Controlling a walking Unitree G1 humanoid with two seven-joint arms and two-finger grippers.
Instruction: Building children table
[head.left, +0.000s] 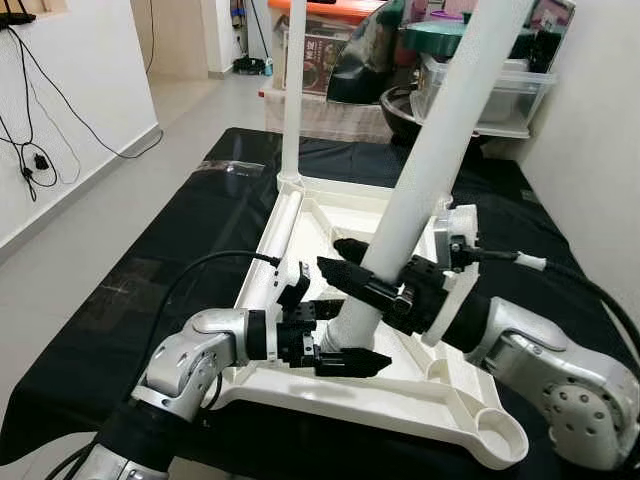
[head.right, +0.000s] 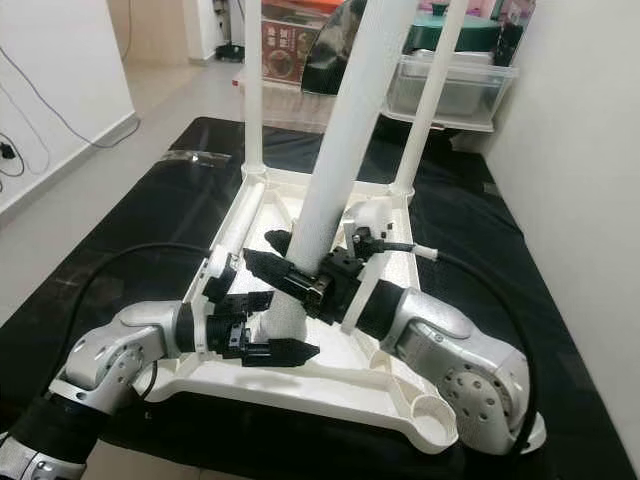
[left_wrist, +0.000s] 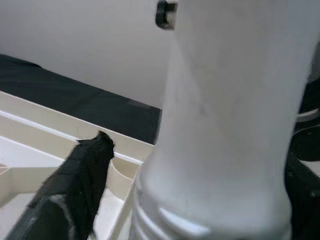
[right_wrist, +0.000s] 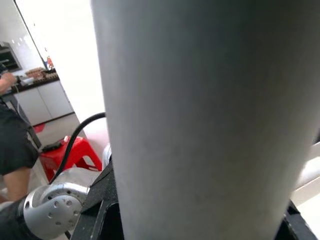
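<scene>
the right gripper (head.left: 362, 268) has its two black fingers closed around the long white plastic table leg (head.left: 430, 165), a little above its base. the left gripper (head.left: 335, 335) stands open, one finger on each side of the leg's ribbed foot. the leg leans up and away to the robot's right, so its long axis is tilted, not upright. it is held above the near part of the upturned cream plastic table top (head.left: 455, 410), on the black cloth (head.left: 150, 290). another white leg (head.left: 292, 90) stands upright at the far corner. i judge that the leg must be made upright next.
</scene>
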